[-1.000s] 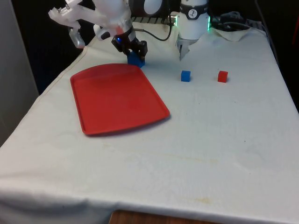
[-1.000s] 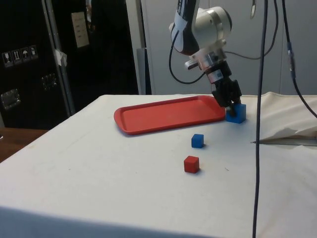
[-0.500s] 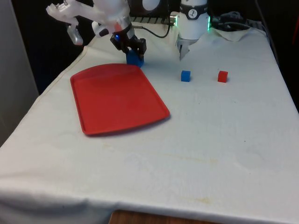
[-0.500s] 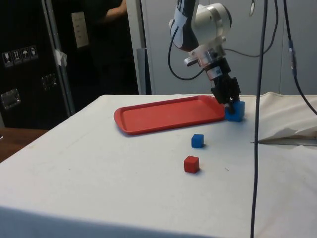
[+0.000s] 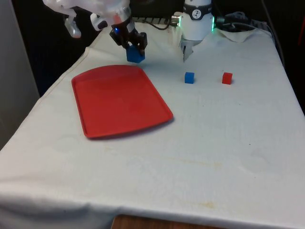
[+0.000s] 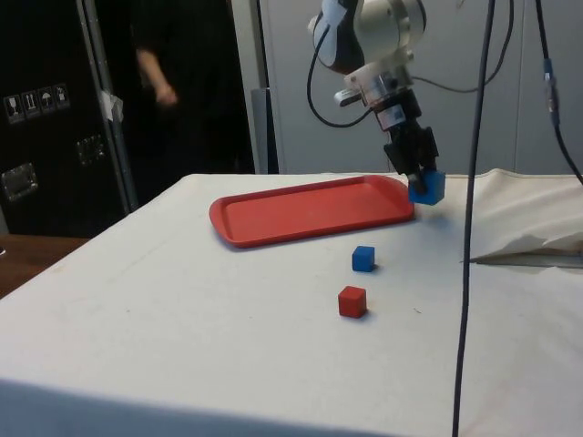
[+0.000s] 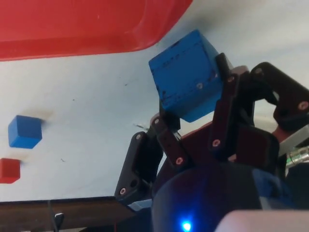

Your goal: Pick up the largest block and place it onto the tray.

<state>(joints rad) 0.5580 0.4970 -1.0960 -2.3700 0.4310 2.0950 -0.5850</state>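
Front view, left to right: we see the red tray (image 5: 119, 100) on the white-clothed surface (image 5: 228, 143), our tool (image 5: 132, 45) pinching the large blue block (image 5: 135, 54) clear above the tray's far corner, then a small blue cube (image 5: 189, 78) and red cube (image 5: 227, 78). A person (image 6: 164, 91) stands by dark cabinets.

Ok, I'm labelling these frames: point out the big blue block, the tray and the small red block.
big blue block (image 5: 135, 54), front view, its front face
tray (image 5: 119, 100), front view, bare floor
small red block (image 6: 352, 301), side view, its near face
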